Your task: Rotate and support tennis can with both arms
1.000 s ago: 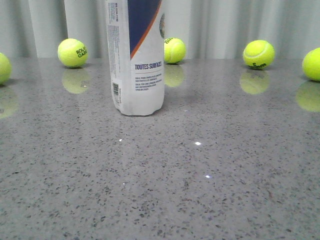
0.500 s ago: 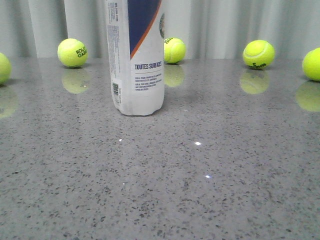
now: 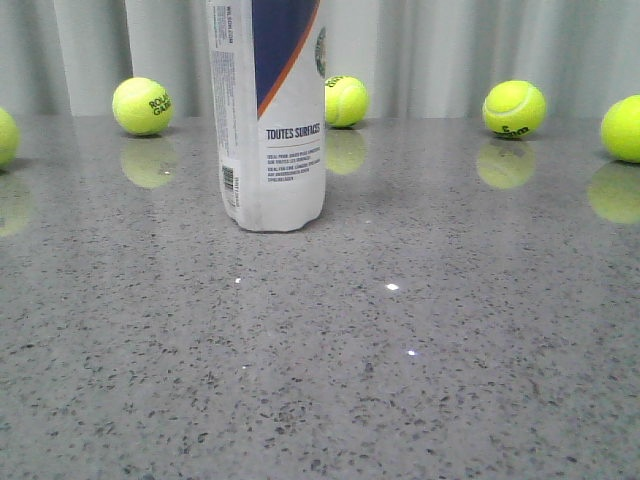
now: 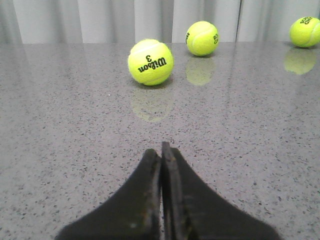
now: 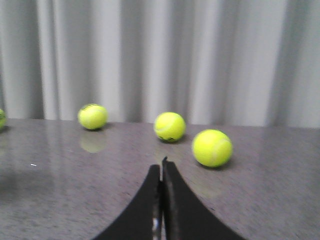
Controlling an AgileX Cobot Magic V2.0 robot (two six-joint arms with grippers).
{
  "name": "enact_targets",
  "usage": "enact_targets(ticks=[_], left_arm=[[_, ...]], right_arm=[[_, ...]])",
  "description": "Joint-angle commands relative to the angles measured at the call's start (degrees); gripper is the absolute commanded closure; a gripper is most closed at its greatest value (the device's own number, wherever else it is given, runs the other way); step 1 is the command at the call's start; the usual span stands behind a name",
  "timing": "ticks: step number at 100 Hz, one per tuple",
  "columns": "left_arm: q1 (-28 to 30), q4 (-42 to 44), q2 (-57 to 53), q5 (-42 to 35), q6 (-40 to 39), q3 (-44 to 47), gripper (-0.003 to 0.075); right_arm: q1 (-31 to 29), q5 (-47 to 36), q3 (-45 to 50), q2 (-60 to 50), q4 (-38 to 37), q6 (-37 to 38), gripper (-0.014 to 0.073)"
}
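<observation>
Your speckled grey stone table [image 3: 450,380] carries the tall white-and-blue tennis can [image 3: 270,120], upright left of centre, with yellow tennis balls [image 3: 514,108] well behind it. Your left gripper [image 4: 161,150] and right gripper [image 5: 161,167] show fingers pressed together on nothing; this fits either before gripping or after release.

We read "TOUTES SURFACES" on the white tennis can [image 3: 272,130] above small unreadable print and a barcode, and "Wilson 3" on the nearest tennis ball [image 4: 150,62] in the left wrist view.
</observation>
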Motion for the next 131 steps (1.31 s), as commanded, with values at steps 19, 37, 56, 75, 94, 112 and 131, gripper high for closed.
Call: enact_targets(ticks=[19,37,56,75,94,112,131], left_arm=[[0.1,-0.1,-2.0,-4.4,-0.7,2.5,0.0739],[0.1,-0.1,-2.0,-4.5,-0.7,2.5,0.0739],[0.1,-0.1,-2.0,-4.5,-0.7,2.5,0.0739],[0.1,-0.1,-2.0,-4.5,-0.7,2.5,0.0739],[0.1,-0.1,-2.0,-4.5,-0.7,2.5,0.0739],[0.1,-0.1,-2.0,-4.5,-0.7,2.5,0.0739],[0.1,-0.1,-2.0,-4.5,-0.7,2.5,0.0739]], right_arm=[[-6.3,-2.7,5.9,-2.5,-7.3,6.5,0.0654],[-6.4,-0.3,6.0,-5.1,-7.3,6.5,0.0654],[-6.4,0.0,6.0,-5.1,-6.1,4.5,0.0654],[-6.4,0.2,6.0,-5.1,-3.2,1.6,0.0654],[-6.4,0.5,6.0,-5.1,-3.2,1.6,0.0654],[-6.4,0.4,5.9,-5.1,-3.2,1.6,0.0654],[-6.4,0.4,5.9,-5.1,-3.2,1.6,0.0654]])
